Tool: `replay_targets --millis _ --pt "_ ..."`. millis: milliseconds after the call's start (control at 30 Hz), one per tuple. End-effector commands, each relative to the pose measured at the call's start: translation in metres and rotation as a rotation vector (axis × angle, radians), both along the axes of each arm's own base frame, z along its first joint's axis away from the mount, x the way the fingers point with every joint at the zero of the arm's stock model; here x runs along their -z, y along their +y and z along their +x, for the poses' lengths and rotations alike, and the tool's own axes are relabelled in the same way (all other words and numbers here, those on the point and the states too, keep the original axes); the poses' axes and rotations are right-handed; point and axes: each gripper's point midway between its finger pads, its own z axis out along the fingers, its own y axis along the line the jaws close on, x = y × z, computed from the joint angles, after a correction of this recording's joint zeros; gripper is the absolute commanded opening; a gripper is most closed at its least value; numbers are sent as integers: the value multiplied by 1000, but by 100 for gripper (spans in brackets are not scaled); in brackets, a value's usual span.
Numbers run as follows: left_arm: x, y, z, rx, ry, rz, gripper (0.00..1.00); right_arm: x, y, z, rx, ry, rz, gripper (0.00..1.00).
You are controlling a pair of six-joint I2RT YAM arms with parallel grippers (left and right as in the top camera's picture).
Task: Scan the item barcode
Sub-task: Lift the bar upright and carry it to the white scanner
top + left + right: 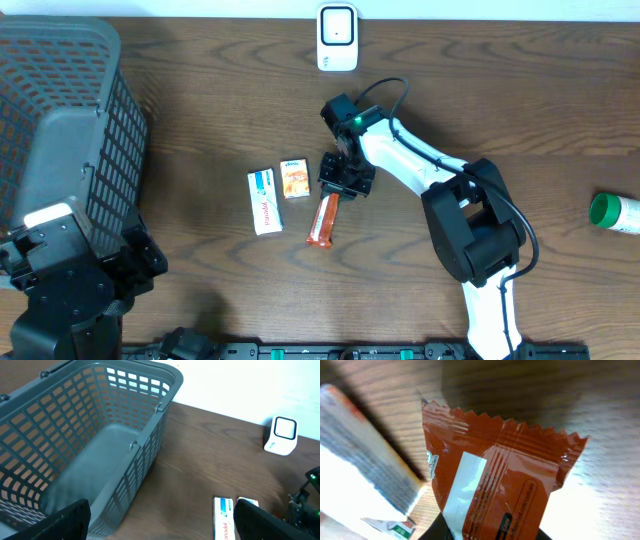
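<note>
The brown-orange snack bar (322, 220) is found near the middle of the desk (200, 90), just right of a white-and-blue box (264, 202) and below an orange box (294, 178); its upper end is pinched by the right pincer (343, 180), whose dark fingers are seen in the right wrist view pressed against the wrapper's near end; whether the bar is raised off the wood cannot be told. The white scanner (337, 37) is stood at the far edge of the desk, well apart from the bar. A green-capped bottle (612, 212) is laid at the right edge. The grey basket (110, 150) is set at the left, and the left pincer (162, 512) is held beside it with its fingers spread wide, nothing being gripped.
</note>
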Motion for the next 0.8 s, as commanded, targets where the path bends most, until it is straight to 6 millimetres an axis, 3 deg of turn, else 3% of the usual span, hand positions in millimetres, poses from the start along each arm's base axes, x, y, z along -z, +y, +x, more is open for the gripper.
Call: replay_targets --millis 0,200,433,567,767 --pt "-4 3 -1 -14 -17 -6 91 17 -1 -7 -105 18 39 13" --pt "-4 3 -1 -14 -17 -6 92 -14 10 -2 -179 31 316 6" --pt "-4 3 -1 -14 -17 -6 91 -66 -14 22 -99 -3 489 11" --pt "-4 2 -1 -14 -17 -6 91 -98 -26 34 -148 -131 536 12" --pt "-4 3 -1 -14 -17 -6 91 -143 -35 60 -303 -463 495 12"
